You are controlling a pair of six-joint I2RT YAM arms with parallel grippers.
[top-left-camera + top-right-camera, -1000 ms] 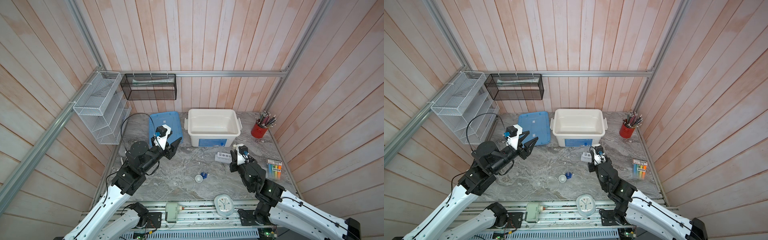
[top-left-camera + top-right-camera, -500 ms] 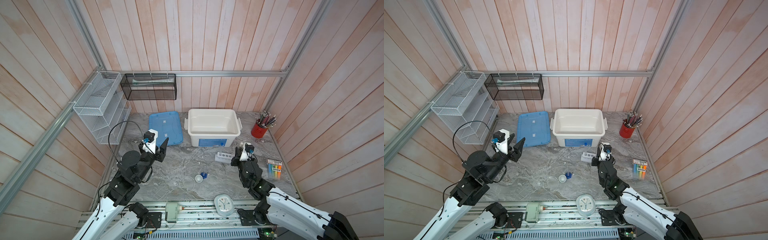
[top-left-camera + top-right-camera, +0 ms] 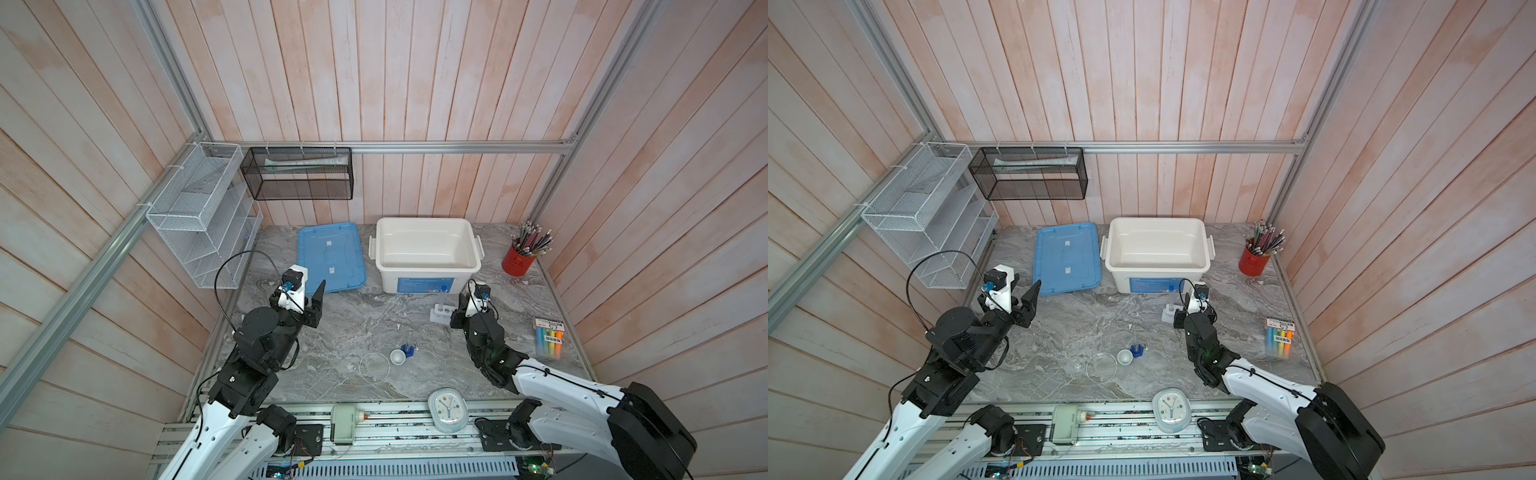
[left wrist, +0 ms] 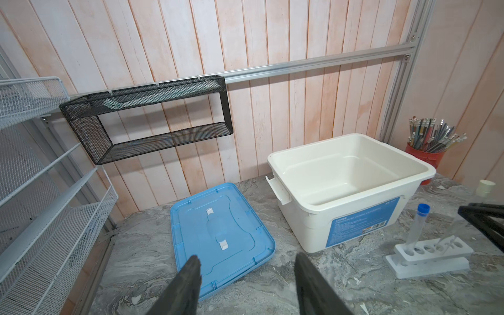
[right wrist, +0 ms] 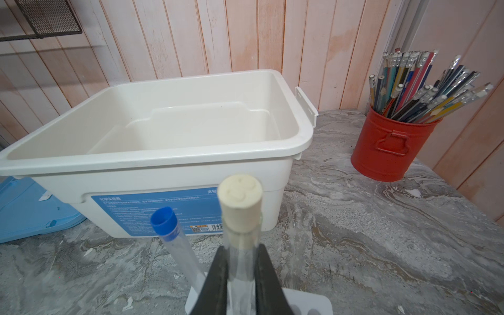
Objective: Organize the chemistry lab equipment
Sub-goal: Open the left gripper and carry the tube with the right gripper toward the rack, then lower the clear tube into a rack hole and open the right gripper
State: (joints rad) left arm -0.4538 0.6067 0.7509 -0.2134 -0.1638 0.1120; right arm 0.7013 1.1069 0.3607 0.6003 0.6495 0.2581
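Note:
My right gripper (image 5: 240, 249) is shut on the white-capped test tube (image 5: 240, 196), holding it upright over the white rack (image 5: 308, 302). The tube's lower end is hidden, so I cannot tell whether it sits in a hole. The blue-capped test tube (image 5: 174, 240) leans in the rack (image 3: 440, 314) beside it. My left gripper (image 4: 246, 260) hangs open and empty above the table, near the blue lid's front corner. The small white bowl (image 3: 397, 356), the clear round glass vessel (image 3: 374, 367) and the blue-based cylinder (image 3: 408, 350) stand together mid-table in both top views.
An open white bin (image 3: 426, 220) stands at the back, with its blue lid (image 3: 330, 257) flat to its left. The red cup of pencils (image 3: 517, 262) is back right. A highlighter pack (image 3: 549, 336) lies far right. A pale clock (image 3: 448, 409) sits at the front edge. Wire shelves (image 3: 199, 216) hang left.
My left gripper has drawn back from over the blue lid, leftward and toward the front, still open. My right gripper stays at the rack with the tube, but has come lower and shifted a little.

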